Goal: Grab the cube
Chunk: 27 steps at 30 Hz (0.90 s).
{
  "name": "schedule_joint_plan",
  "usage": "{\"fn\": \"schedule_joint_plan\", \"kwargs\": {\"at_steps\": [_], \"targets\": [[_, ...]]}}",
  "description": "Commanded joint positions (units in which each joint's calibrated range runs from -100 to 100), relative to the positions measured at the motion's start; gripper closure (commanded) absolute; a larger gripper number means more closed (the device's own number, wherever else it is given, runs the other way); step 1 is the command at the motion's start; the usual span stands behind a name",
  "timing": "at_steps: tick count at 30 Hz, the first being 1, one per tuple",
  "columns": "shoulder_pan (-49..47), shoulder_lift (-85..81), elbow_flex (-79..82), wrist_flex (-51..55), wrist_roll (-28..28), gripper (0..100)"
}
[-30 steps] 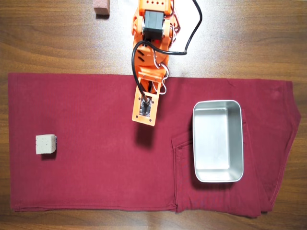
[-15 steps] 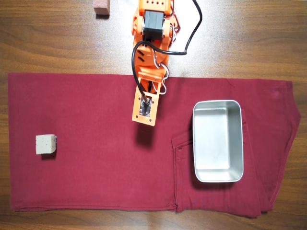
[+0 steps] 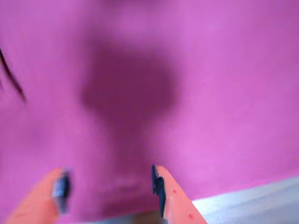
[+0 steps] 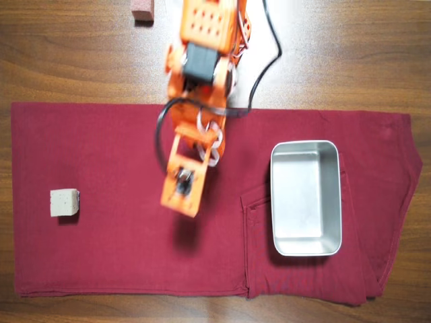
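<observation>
The cube (image 4: 64, 202) is small and pale beige, and it lies on the dark red cloth (image 4: 121, 256) near its left end in the overhead view. My orange gripper (image 4: 180, 204) hovers over the middle of the cloth, well to the right of the cube and apart from it. In the wrist view the gripper (image 3: 110, 186) is open with nothing between its orange fingers (image 3: 170, 193), and only blurred magenta cloth (image 3: 224, 93) with the arm's shadow shows. The cube is out of the wrist view.
A metal tray (image 4: 305, 249) sits empty on the right part of the cloth. A reddish-brown block (image 4: 142, 9) lies on the wooden table (image 4: 67, 60) at the top edge. A black cable (image 4: 269, 60) trails from the arm.
</observation>
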State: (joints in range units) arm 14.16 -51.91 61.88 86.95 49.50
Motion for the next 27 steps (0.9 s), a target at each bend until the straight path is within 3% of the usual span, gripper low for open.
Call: {"fn": "schedule_joint_plan", "kwargs": {"at_steps": [1, 4, 9, 13, 21, 27], "targets": [[6.86, 19.11, -27.42, 4.20, 0.10, 73], [16.84, 37.48, -49.91, 6.78, -0.93, 70], [34.59, 52.13, -60.01, 1.25, -1.47, 66], [43.42, 66.16, -75.31, -0.13, -1.76, 63], [46.21, 72.55, -80.68, -12.40, -2.34, 59], [45.63, 75.48, -80.68, -14.33, -1.90, 57]]}}
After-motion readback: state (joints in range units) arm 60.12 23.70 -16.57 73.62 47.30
